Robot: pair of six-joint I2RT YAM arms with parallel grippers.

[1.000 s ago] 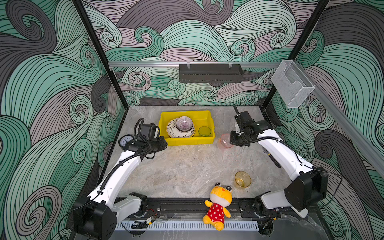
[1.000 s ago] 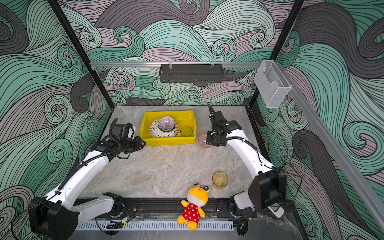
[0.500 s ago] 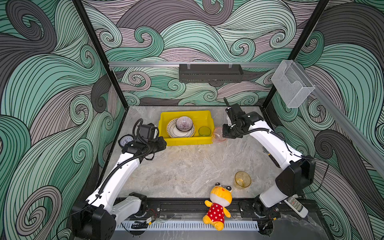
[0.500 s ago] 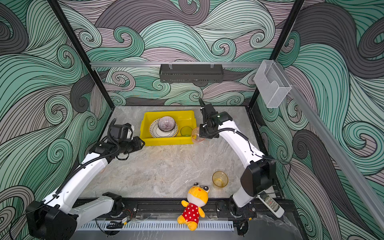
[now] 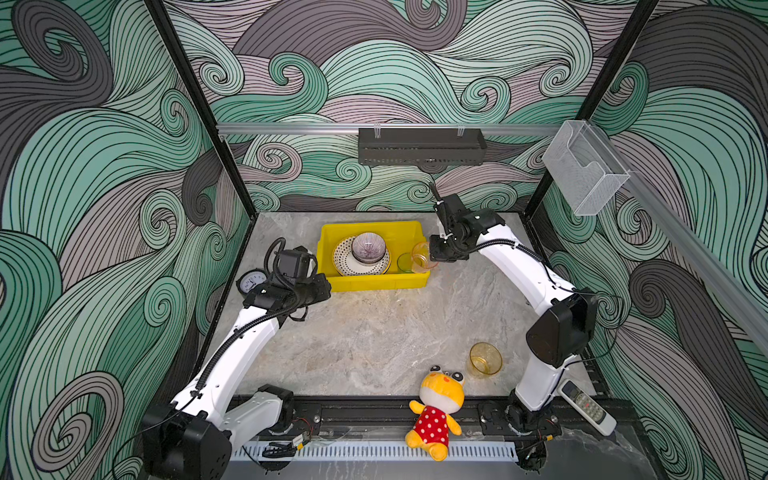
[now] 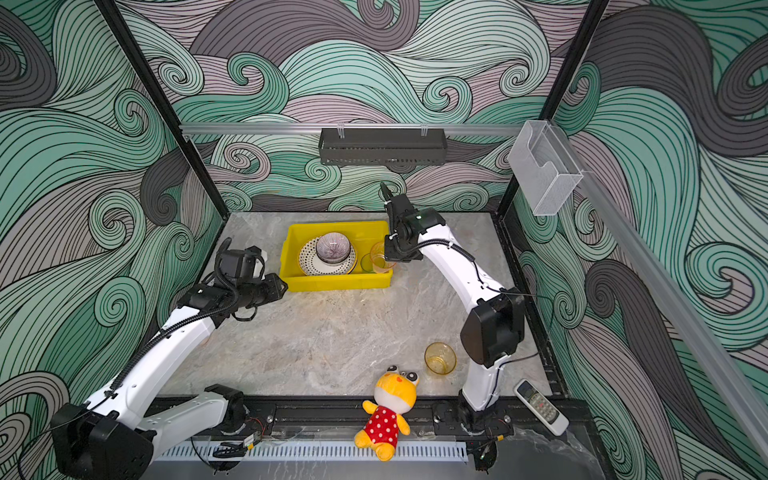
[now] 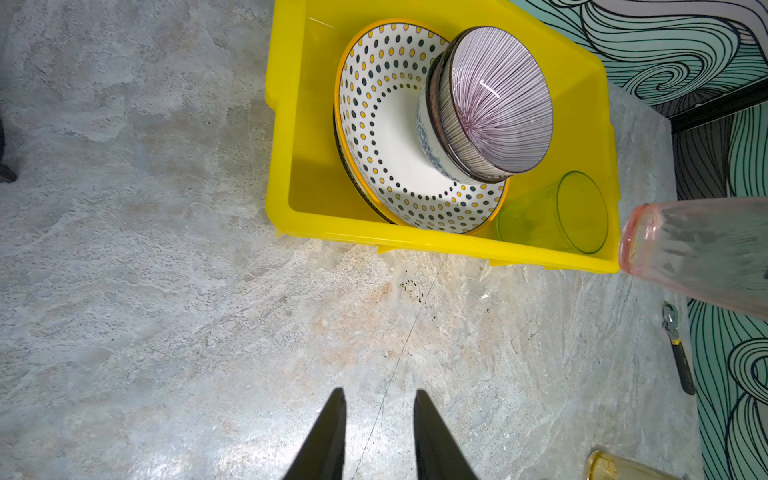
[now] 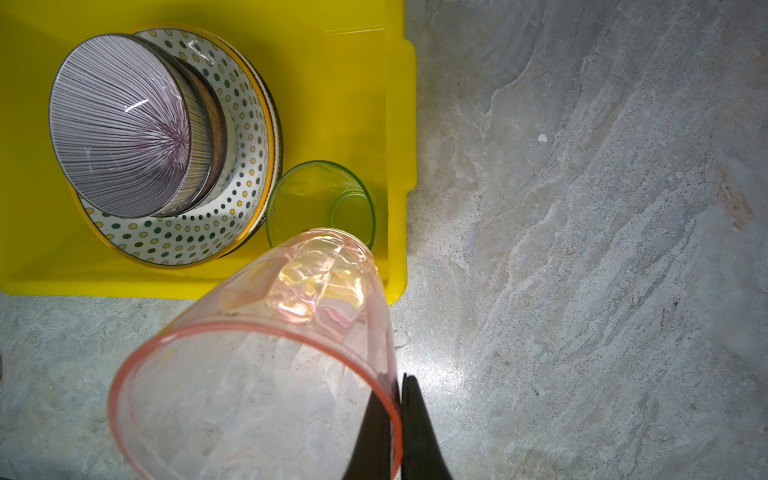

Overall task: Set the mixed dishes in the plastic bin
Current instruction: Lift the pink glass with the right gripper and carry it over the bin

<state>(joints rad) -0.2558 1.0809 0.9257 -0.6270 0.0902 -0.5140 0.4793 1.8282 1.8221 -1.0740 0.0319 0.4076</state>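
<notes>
The plastic bin (image 5: pixel 374 284), far centre, holds 1 dotted plate (image 5: pixel 343 266), stacked bowls (image 5: pixel 368 247) and 1 green cup (image 5: pixel 404 262). The pink cup (image 5: pixel 423 257) hangs above its right end, wall pinched by the right gripper (image 8: pixel 395 378). 1 amber cup (image 5: pixel 484 359) waits near right. The left gripper (image 7: pixel 379 392) is part-open, empty.

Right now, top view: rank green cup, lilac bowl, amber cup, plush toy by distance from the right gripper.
1. green cup, right end of bin
2. lilac bowl, mid-bin
3. amber cup, front right
4. plush toy, front edge

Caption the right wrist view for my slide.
Right gripper holds the pink cup by its rim at a corner of the yellow bin; green cup, dotted plate and bowls inside.
</notes>
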